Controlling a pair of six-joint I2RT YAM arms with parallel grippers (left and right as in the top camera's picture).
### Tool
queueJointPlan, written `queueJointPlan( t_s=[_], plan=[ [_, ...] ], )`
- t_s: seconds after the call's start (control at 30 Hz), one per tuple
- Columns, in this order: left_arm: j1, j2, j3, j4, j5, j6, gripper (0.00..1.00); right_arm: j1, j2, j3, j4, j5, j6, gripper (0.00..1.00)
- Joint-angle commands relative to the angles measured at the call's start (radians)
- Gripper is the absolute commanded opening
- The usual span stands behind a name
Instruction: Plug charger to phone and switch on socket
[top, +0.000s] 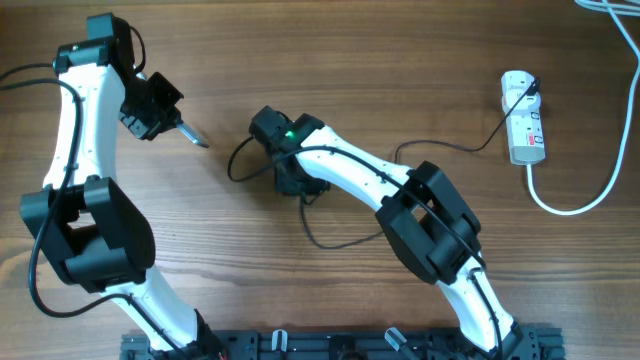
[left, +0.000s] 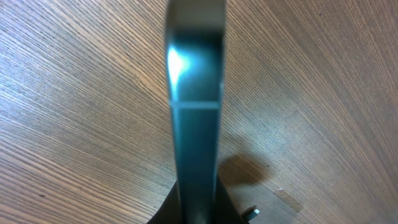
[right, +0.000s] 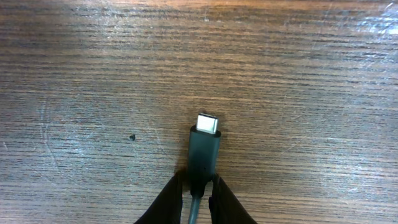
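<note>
The plugging-in step is being worked on, and nothing is being mated yet. The phone (left: 196, 124) is being gripped in the left end effector (top: 168, 118), whose fingers are pressed onto its flat faces. It is being presented edge-on and appears to be raised off the desk (top: 400, 60) (the left wrist camera is being shown only a narrow cyan strip of it). The charger (top: 470, 148) is about to be held at its free end: its connector tip (right: 206, 140) is being closed on by the right end effector (right: 198, 196), with the metal tongue pointing away from the wrist over bare wood.

In the overhead view the two are being kept well apart, the phone at the left and the connector near the middle. The cable is being trailed back to the socket (top: 523, 118) at the right, where the black plug (top: 531, 88) appears to be seated. The switch position cannot be told.

The next move is judged to call for the tongue being brought to the phone's port and squared with its slot. Which edge carries the port cannot be told. The socket switch is being left for afterwards.
</note>
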Motion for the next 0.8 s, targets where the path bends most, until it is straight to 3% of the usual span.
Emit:
queueJointPlan(
  t_s=[0.0,0.5,0.77],
  plan=[
    [0.003,-0.031,-0.002,0.000,-0.006,-0.002,0.04,0.003,0.030,-0.011,0.010,0.034,0.000,0.18],
    [0.003,-0.031,-0.002,-0.002,-0.006,-0.002,0.04,0.003,0.030,-0.011,0.004,0.017,-0.027,0.04],
    [0.003,-0.031,-0.002,-0.007,-0.005,-0.002,0.04,-0.005,0.019,0.014,-0.035,-0.069,-0.062,0.04]
  ],
)
